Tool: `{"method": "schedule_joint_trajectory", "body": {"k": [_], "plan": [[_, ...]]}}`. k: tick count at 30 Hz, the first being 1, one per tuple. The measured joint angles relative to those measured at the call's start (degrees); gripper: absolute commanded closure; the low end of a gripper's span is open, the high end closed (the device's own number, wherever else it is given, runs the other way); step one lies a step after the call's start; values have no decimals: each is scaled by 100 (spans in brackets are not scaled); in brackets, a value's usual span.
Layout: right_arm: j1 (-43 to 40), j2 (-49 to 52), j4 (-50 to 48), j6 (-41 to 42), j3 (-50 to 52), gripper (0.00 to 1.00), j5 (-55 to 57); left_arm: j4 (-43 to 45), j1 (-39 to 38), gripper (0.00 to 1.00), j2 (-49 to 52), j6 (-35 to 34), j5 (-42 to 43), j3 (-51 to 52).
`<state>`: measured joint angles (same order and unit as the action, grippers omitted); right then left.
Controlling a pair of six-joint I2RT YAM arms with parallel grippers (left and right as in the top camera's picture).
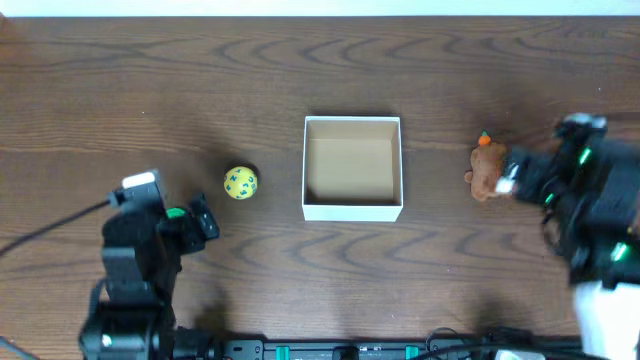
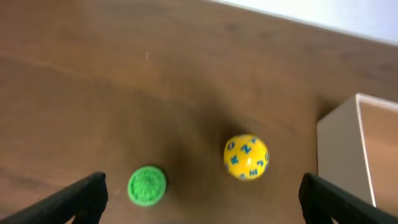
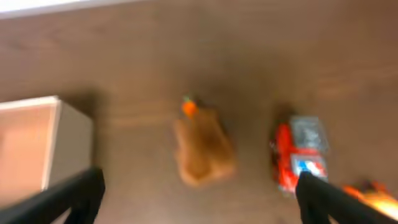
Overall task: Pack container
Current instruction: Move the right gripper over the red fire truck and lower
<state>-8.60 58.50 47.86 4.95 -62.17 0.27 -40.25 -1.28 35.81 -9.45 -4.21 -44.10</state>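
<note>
The container, a square white box with a tan interior, sits at the table's centre and is empty. It also shows in the left wrist view and the right wrist view. A yellow ball with blue marks lies left of it. A green disc lies by my left gripper, which is open and empty. A brown plush toy with an orange top lies right of the box. My right gripper is open, high above the table.
A red, white and blue toy car lies right of the plush toy, with an orange object at the frame's lower right corner. A black cable runs off to the left. The table's far edge meets a white wall.
</note>
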Motion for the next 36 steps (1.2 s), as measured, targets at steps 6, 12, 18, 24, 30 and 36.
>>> {"method": "schedule_joint_trajectory", "body": {"k": [6,12,18,24,30,36], "plan": [[-944,1650,1574,-227,-1797,1,-271,-487,0,2,730,0,2,-605],[-1316,2151,1545,-879,-2122,1,-299,-820,0,2,876,0,24,-608],[-1873,2828,1412,-1268,-2188,1,-240,-885,0,2,876,0,44,-608],[-2033,3947,1388,-1405,-2188,1,-184,-885,0,2,876,0,42,-608],[-2033,4524,1261,-1447,-2188,1,-179,-885,0,2,876,0,44,-608],[-2033,4972,1185,-1447,-2188,1,-179,-885,0,2,876,0,44,-608]]}}
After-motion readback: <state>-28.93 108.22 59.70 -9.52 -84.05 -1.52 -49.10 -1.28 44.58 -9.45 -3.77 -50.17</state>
